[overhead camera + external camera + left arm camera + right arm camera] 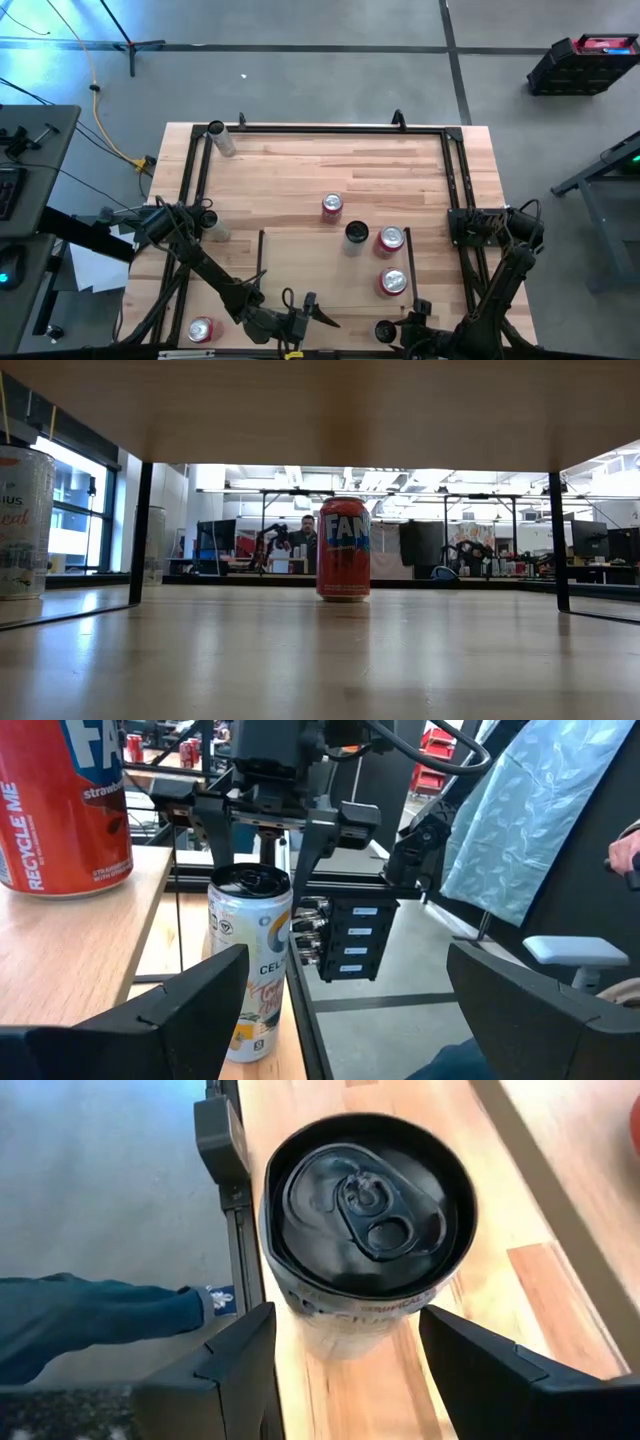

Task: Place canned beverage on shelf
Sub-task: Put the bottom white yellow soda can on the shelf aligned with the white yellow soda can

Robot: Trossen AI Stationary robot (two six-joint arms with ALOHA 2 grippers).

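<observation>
A white can with a black top (365,1230) stands by the table's near edge, in front of the shelf (300,270). My right gripper (348,1350) is shut on it. The shelf, a pale-wood panel with dark side rails, carries two red cans (390,238) (393,282) and a black-topped can (356,233). My left gripper (350,1010) is open and level at the near edge (318,312). It points toward the table's right, at the white can (250,960), with nothing between its fingers. My right gripper pinches the white can's upper wall, just under the black rim (295,1320), between its two fingers (235,1365), one on each side. The fingers slant down from the table's right. The can is upright, its bottom (250,1055) at the tabletop; whether it rests there I cannot tell.
A red Fanta can (343,550) stands on the tabletop beyond the shelf (331,206). More cans are at the far left corner (222,140) and near left (201,329). A black frame (320,128) rings the table. A person's blue trouser leg shows past the near edge.
</observation>
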